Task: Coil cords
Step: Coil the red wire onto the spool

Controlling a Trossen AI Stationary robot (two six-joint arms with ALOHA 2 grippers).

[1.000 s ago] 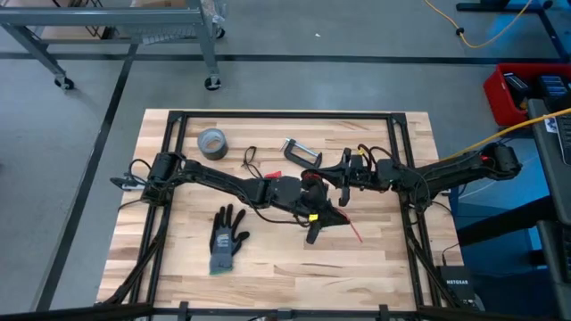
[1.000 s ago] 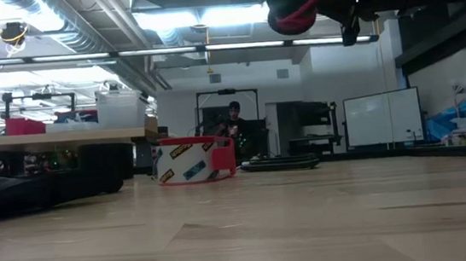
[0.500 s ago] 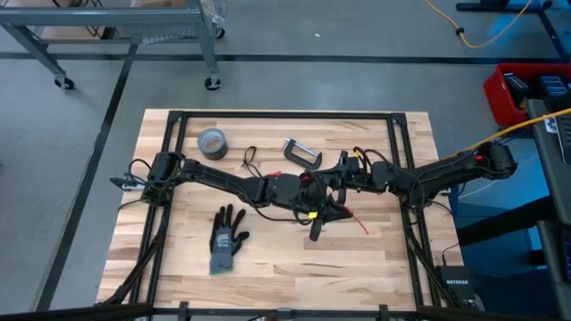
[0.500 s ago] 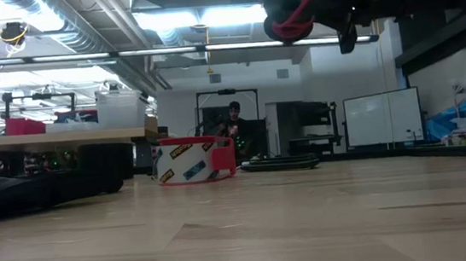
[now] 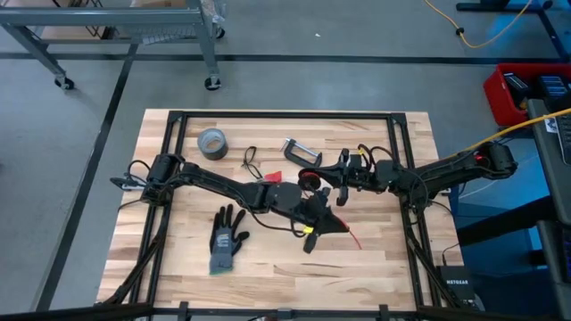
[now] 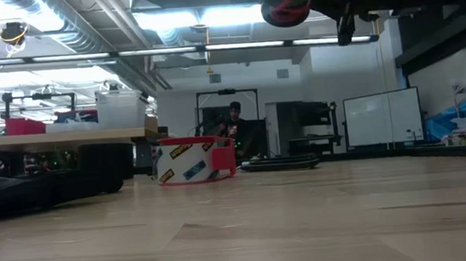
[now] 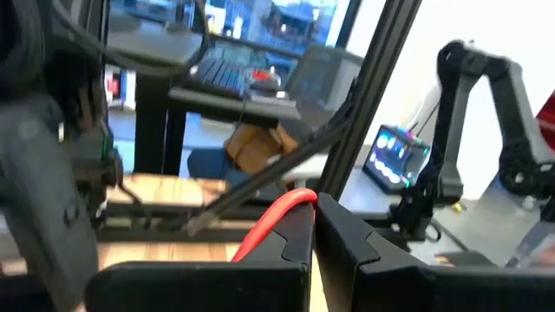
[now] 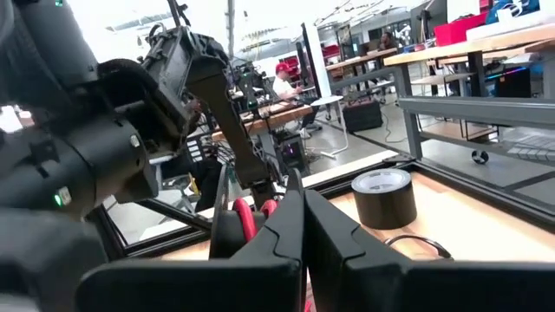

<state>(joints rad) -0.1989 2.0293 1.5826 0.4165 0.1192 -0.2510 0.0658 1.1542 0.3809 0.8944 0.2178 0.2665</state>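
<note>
both grippers are raised above the middle of the table [image 5: 375,267]; the left gripper [image 5: 323,224] is seen just below centre of the high view, its fingers closed on the red cord [image 5: 350,234], whose free end trails toward the lower right; in the left wrist view the red cord [image 7: 276,217] is pinched between the dark fingers [image 7: 286,247]; the right gripper [image 5: 328,178] is placed just above it, fingers pressed together, with a red loop beside them in the right wrist view, though whether it is held cannot be told; the black cord [image 5: 249,160] lies looped in the upper middle, apart from both arms; the tape roll [image 5: 211,142] sits near the upper left edge, the clamp [image 5: 302,152] near the top, the glove [image 5: 226,239] at lower left; bare wood is left along the lower edge and lower right corner.
</note>
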